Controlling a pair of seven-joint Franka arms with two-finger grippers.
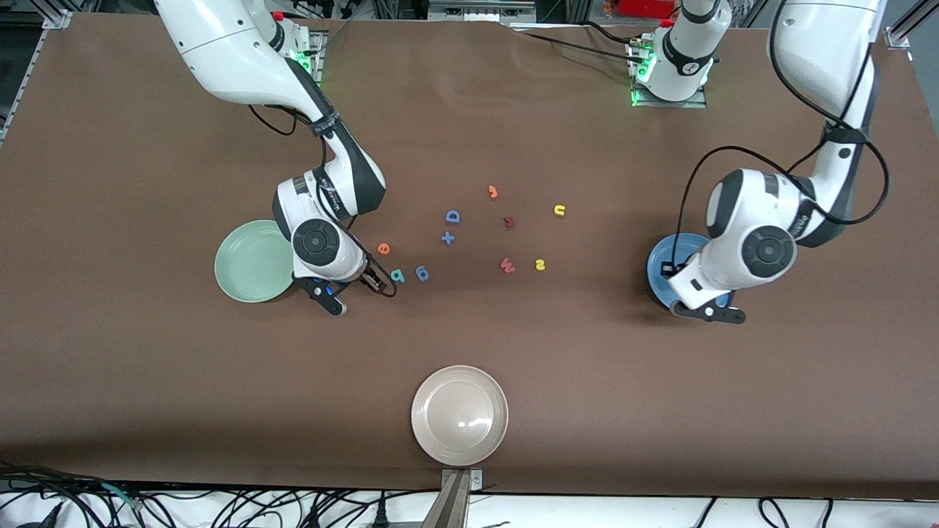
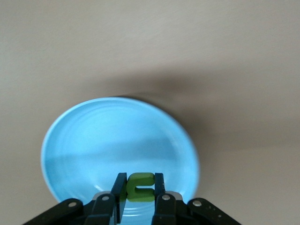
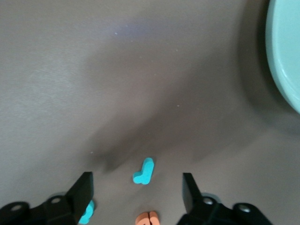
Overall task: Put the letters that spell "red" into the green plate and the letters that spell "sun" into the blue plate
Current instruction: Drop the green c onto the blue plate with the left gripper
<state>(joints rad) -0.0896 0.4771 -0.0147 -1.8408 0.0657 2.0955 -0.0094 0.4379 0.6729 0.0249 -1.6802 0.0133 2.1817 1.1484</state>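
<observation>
My left gripper point(image 2: 138, 182) point(image 1: 669, 269) hangs over the blue plate point(image 2: 117, 136) point(image 1: 660, 257), shut on the olive-green "n" point(image 2: 140, 186). My right gripper point(image 3: 137, 180) point(image 1: 374, 280) is low over the table beside the green plate point(image 1: 249, 260) point(image 3: 288, 56), and it is open. The teal "r" point(image 3: 144, 171) lies on the table between its fingers, untouched. The orange "e" point(image 3: 147, 219) point(image 1: 383, 248) and the teal "d" point(image 3: 86, 212) point(image 1: 397, 276) lie close by. The yellow "u" point(image 1: 560, 210) and yellow "s" point(image 1: 540, 265) lie mid-table, toward the left arm's end.
Loose letters lie mid-table: a blue "d"-like one point(image 1: 422, 273), a blue "D" point(image 1: 452, 216), a blue plus point(image 1: 447, 237), an orange hooked piece point(image 1: 493, 192) and two red ones point(image 1: 509, 221) point(image 1: 507, 265). A beige-white plate point(image 1: 459, 415) sits nearest the front camera.
</observation>
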